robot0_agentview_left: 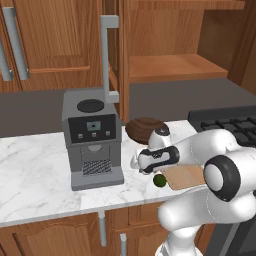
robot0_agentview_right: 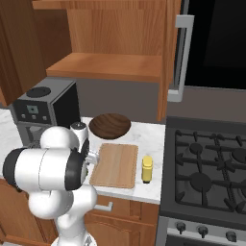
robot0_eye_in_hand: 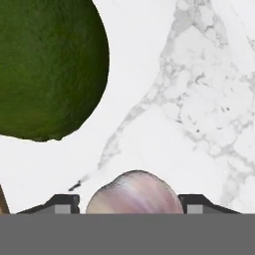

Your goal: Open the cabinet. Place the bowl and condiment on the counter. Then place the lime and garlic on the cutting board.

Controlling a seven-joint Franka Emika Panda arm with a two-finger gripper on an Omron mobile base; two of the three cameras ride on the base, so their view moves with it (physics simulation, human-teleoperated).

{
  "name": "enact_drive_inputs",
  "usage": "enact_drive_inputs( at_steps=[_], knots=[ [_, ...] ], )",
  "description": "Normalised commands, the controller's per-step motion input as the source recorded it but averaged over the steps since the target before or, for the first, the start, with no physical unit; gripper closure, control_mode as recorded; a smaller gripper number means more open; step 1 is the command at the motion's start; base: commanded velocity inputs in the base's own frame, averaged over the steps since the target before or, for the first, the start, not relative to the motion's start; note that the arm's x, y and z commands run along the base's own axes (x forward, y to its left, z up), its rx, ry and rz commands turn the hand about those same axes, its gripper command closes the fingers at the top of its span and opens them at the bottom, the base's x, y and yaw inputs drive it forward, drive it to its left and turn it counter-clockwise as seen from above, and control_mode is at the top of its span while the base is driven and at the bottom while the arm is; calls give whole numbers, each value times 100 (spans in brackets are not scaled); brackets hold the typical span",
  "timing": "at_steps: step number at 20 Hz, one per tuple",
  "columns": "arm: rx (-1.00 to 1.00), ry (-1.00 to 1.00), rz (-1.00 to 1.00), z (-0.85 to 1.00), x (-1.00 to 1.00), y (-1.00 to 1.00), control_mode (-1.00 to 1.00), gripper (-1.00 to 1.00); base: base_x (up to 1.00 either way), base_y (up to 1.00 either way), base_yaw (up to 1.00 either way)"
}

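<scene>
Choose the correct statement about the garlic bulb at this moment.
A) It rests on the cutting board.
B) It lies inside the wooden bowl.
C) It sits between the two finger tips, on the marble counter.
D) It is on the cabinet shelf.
C: in the hand view the garlic bulb sits between the gripper's dark finger tips, over white marble counter, with the lime nearby.

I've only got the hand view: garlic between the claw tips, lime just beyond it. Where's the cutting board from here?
Observer: The cutting board lies on the counter, with the lime just off its edge nearest the coffee machine.
Operator: Is the bowl out of the cabinet yet?
Observer: Yes, the bowl sits on the counter behind the cutting board.
</scene>
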Motion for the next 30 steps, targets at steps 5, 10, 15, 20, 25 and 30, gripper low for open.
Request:
enact_drive_inputs(
  at_steps=[5,10,15,20,25,30],
  knots=[
    [0,-2,6,25,-11,-1,-100,100,0,0,0],
    [0,-9,4,79,-41,-39,-100,100,0,0,0],
    [0,0,0,49,-11,-82,-100,100,0,0,0],
    [0,0,0,2,9,-73,-100,100,0,0,0],
    [0,0,0,0,54,-33,-100,100,0,0,0],
    [0,0,0,0,47,-24,-100,100,0,0,0]
  ],
)
